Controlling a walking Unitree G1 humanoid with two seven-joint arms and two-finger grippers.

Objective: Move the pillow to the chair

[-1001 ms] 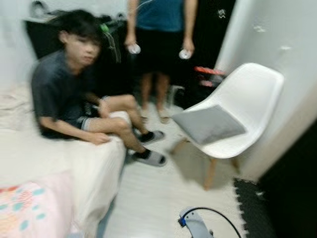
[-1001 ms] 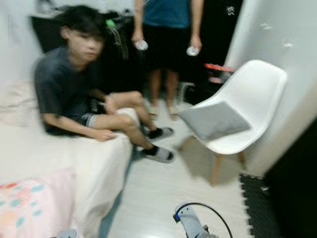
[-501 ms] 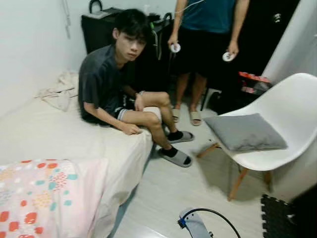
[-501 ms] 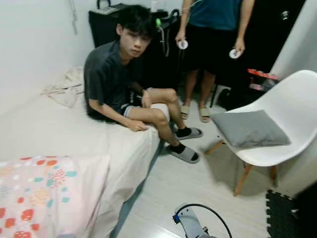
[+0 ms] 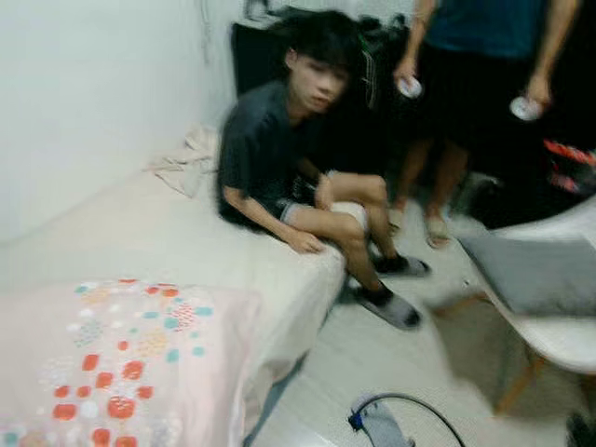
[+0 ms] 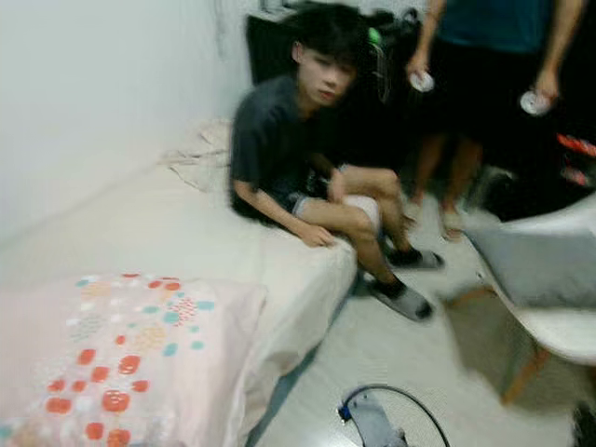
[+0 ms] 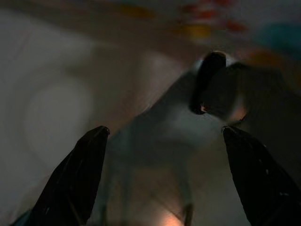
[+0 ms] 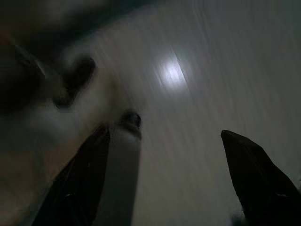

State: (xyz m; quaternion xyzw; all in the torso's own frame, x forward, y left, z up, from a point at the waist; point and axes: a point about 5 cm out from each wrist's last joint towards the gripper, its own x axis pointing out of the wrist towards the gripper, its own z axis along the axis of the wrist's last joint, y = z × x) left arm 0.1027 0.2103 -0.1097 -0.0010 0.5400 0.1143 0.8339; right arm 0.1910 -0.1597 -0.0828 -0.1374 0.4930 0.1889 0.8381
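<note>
A patterned pillow (image 5: pixel 112 363), pale pink with red and teal dots, is seen lying flat on the near corner of the bed (image 5: pixel 186 251), low on the robot's left side. The white chair (image 5: pixel 559 326) stands across the strip of floor on the robot's right, and a grey cushion (image 5: pixel 535 272) is already lying on its seat. If the patterned pillow is the one meant by the task, it is well apart from the chair, with the open floor between them. The long axis of this pillow seems to run roughly across the view, from the left edge toward the edge of the bed, though the picture is blurred and this cannot be told exactly. The left gripper (image 7: pixel 162 176) is judged to be the nearer one: in the left wrist view its two black fingers are spread wide with nothing between them, and faint coloured dots like those of the pillow are seen beyond them, so the pillow seems to lie ahead of the fingers and not yet touched. The right gripper (image 8: pixel 164 179) is also held wide apart and empty, over the pale floor. A seated person (image 5: pixel 298 168) is on the far part of the bed, and a standing person (image 5: pixel 484 74) is behind, both away from the pillow.
</note>
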